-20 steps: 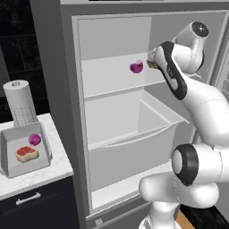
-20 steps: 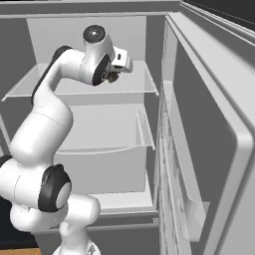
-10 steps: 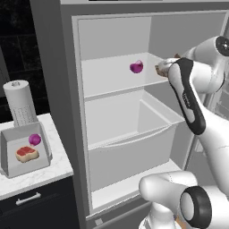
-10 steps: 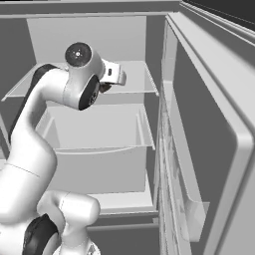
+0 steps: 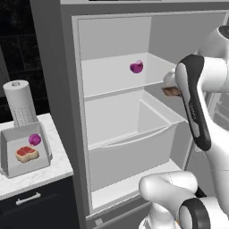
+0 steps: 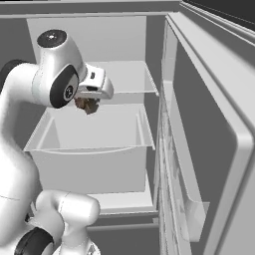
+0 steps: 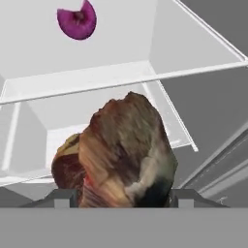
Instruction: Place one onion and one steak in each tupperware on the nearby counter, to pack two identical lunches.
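Now the open fridge [image 5: 134,134] stands widest, its white shelf [image 5: 112,76] carrying a purple onion [image 5: 136,67] near the back. Left of it, the marble desk [image 5: 31,172] holds a paper-towel roll [image 5: 20,103] and one grey tupperware [image 5: 24,150], with a steak [image 5: 27,153] and an onion [image 5: 35,139] inside. Over the drawer [image 6: 89,144], the jaws [image 7: 118,193] clench a brown steak [image 7: 121,160], held in the air just in front of the shelf.
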{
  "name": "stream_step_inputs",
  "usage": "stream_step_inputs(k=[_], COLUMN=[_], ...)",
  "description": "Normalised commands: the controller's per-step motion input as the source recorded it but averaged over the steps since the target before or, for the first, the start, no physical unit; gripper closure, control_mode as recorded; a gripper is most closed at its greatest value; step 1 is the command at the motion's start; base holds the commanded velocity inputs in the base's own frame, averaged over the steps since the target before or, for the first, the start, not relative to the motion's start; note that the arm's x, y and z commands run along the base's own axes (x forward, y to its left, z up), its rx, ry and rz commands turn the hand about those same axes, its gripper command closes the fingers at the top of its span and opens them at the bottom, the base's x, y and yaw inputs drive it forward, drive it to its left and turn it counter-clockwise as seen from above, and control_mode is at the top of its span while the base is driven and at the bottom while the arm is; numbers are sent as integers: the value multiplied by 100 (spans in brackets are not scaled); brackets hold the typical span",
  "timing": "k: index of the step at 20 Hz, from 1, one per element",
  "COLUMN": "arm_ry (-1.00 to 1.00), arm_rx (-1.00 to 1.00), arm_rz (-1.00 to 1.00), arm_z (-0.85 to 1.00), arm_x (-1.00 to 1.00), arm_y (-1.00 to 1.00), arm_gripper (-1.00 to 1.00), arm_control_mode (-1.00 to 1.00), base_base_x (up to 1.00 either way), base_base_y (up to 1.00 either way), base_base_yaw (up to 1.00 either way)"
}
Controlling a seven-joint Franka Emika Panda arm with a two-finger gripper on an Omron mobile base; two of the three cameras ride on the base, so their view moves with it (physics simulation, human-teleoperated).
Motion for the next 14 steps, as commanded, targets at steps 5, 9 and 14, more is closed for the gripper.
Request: stream_step_inputs(k=[5,9,14], arm_ry=[5,5,13], arm_rx=[0,0,0], arm_rz=[0,1,0], arm_z=[-100,-93,-29], arm_x=[-96,-73,-30], arm_y=[13,0,16], arm_gripper=[100,100,100], arm_control_mode=[-100,-100,-100], base_base_x=[0,0,0], base_base_y=[0,0,0], base_base_yaw=[0,0,0])
